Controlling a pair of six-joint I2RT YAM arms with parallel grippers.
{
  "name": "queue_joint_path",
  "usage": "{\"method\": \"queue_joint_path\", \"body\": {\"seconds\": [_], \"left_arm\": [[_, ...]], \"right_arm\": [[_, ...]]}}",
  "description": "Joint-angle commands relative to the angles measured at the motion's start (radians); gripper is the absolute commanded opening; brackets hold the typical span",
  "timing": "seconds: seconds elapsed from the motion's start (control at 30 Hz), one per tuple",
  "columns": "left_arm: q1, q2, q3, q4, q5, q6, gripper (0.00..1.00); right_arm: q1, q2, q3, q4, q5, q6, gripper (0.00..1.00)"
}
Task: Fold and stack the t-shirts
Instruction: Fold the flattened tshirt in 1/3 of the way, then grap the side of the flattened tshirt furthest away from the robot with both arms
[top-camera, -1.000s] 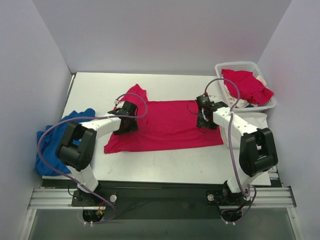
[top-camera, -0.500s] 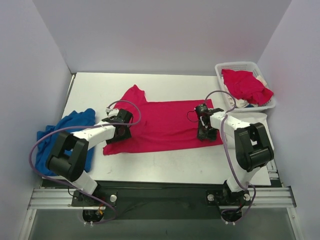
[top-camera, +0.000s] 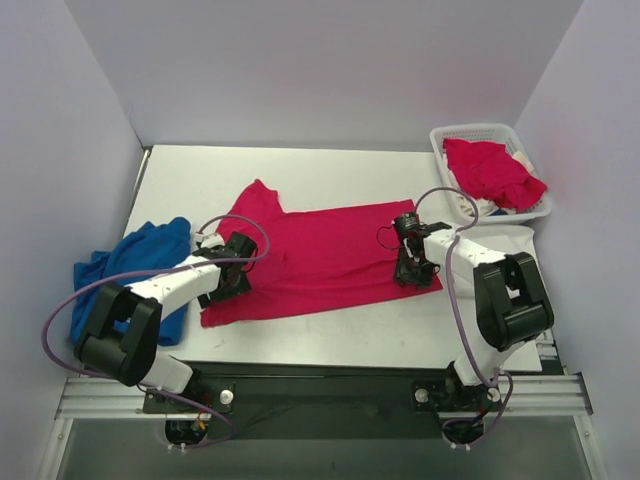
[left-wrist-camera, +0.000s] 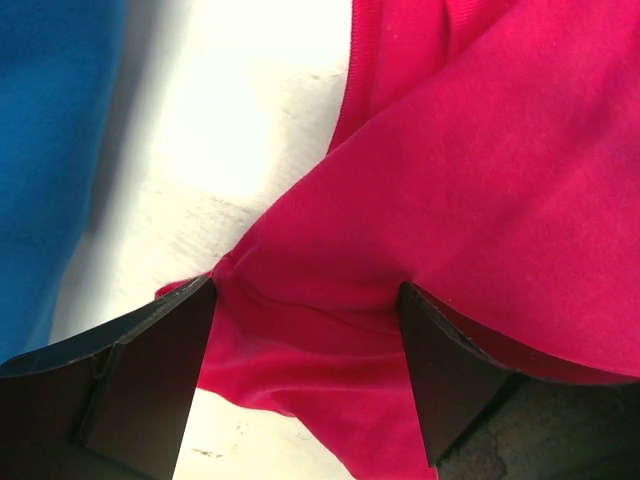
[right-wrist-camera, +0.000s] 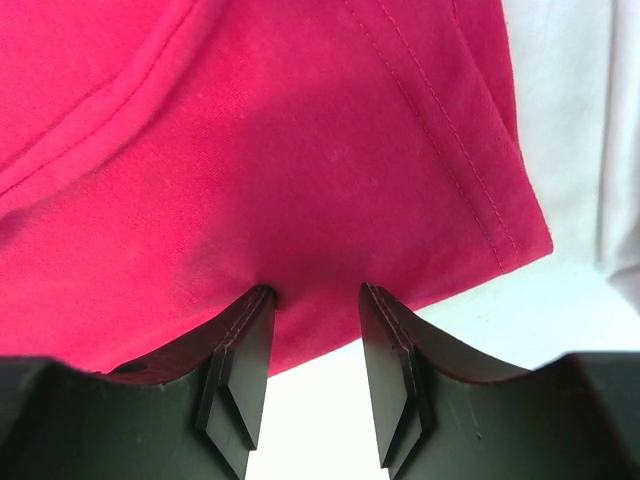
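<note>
A pinkish-red t-shirt lies spread flat across the middle of the table, one sleeve pointing to the far left. My left gripper presses down on its left end, jaws wide apart, with a bunched fold lying between the fingers. My right gripper rests on the shirt's right hem. Its fingertips stand about half apart, with cloth edge and bare table in the gap. Another red t-shirt is heaped in the basket over a bit of white cloth.
The white lattice basket stands at the far right corner. White cloth lies on the table in front of it, close to my right gripper. A crumpled blue cloth hangs over the table's left edge. Walls close in three sides.
Both grippers have slid toward the near edge, dragging the red t-shirt with them; its left end has swung nearer. The right jaws have narrowed somewhat.
</note>
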Motion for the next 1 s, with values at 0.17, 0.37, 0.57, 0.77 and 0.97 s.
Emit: {"method": "queue_joint_path", "body": {"seconds": [0.17, 0.37, 0.57, 0.77, 0.97], "left_arm": [[0.017, -0.012, 0.032, -0.108, -0.074, -0.046, 0.85], [0.039, -0.020, 0.033, -0.137, -0.100, -0.072, 0.86], [0.066, -0.069, 0.079, -0.126, -0.106, -0.066, 0.86], [0.096, -0.057, 0.200, -0.023, -0.056, 0.015, 0.86], [0.129, 0.101, 0.343, 0.145, 0.016, 0.104, 0.86]], "right_arm": [[0.099, -0.060, -0.175, -0.194, -0.039, 0.147, 0.39], [0.177, -0.106, -0.232, -0.240, -0.024, 0.248, 0.39], [0.214, -0.249, -0.210, -0.318, 0.038, 0.295, 0.38], [0.218, -0.329, -0.048, -0.371, 0.154, 0.261, 0.41], [0.199, -0.231, 0.142, -0.346, 0.261, 0.173, 0.42]]}}
